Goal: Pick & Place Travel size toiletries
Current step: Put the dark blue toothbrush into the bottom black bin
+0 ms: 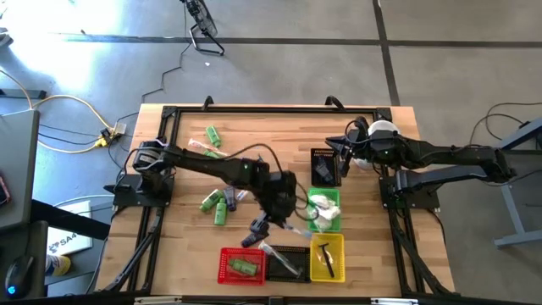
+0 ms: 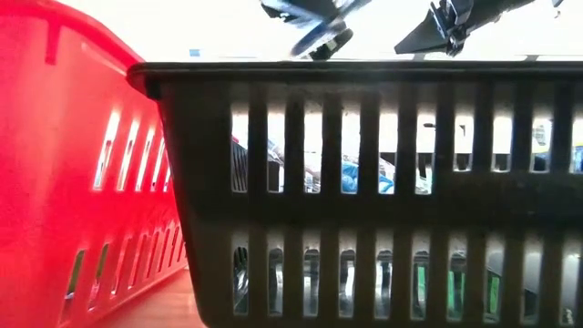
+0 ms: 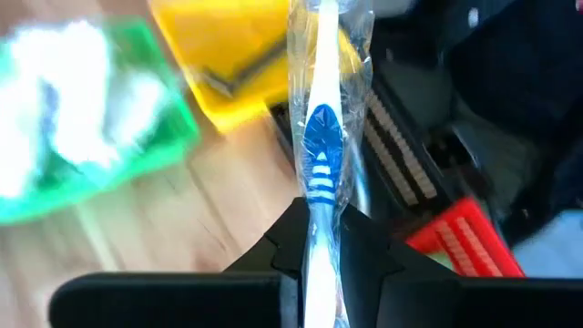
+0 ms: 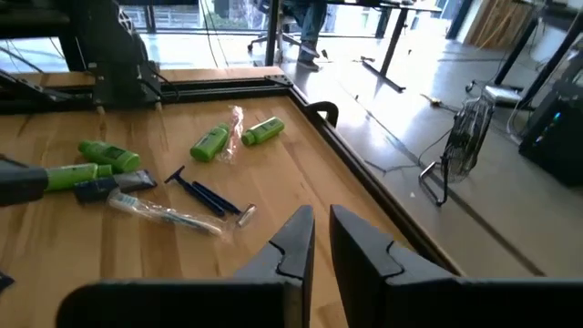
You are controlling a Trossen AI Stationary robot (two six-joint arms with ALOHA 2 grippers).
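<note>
Nearby, red basket (image 3: 460, 239), yellow basket (image 3: 219, 55) flank the clamped toothbrush (image 3: 319, 137).

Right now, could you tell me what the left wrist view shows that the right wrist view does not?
Only the left wrist view: the left gripper shut on a clear-wrapped blue-and-white toothbrush, above the yellow basket, green basket and red basket.

Only the right wrist view: the empty right gripper, loose green bottles and a blue razor.

Both: the wooden table.

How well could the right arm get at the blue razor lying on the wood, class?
Probably yes. The right gripper is shut, holds nothing, and the blue razor lies on bare table ahead of it. It would have to open first.
</note>
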